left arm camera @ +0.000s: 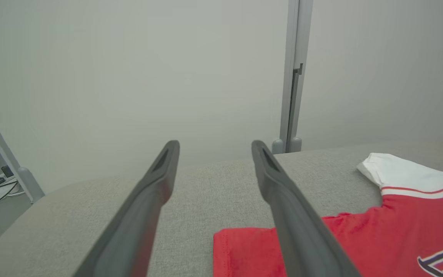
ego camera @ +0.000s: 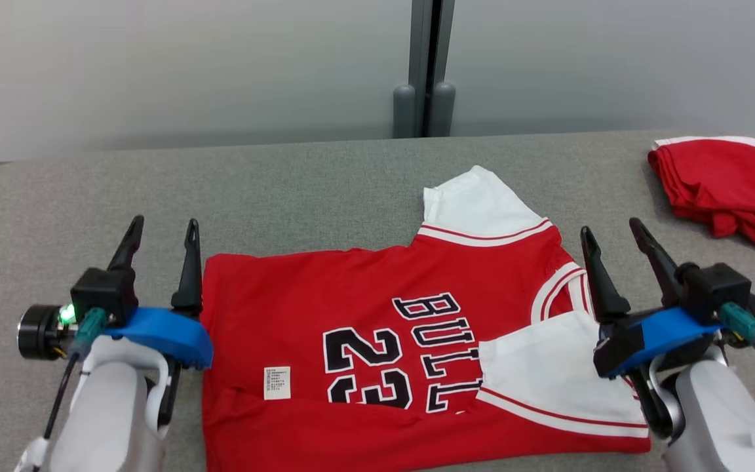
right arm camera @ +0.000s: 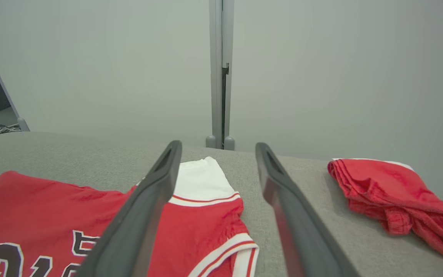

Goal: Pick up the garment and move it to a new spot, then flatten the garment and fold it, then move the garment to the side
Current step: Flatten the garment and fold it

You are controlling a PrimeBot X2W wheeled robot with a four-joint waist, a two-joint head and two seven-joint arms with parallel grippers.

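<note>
The wide grey fabric-covered surface (ego camera: 286, 196) takes up most of what I can see from here, running back to a pale wall. The task's garment, a red basketball jersey with white sleeves and dark "23" lettering (ego camera: 351, 308), lies on it sideways in front of the robot, hem toward the robot's left and collar toward its right. The jersey looks spread out and mostly smooth. The near white sleeve is laid over the chest and a strip along the near edge seems turned up, so I would judge the move and the flattening done and the folding just begun. A crumpled red cloth bundle with a white edge (ego camera: 725, 183) sits well apart at the far right corner. The left tool (ego camera: 164, 223) hangs just beside the hem with its 2 dark fingers spread and nothing between them. The right tool (ego camera: 611, 227) is at the collar end, equally released and empty-handed. Smallest of all, a white printed label (ego camera: 276, 382) shows on the red cloth near the hem. The remaining folds and the shift to the side look to be left.
</note>
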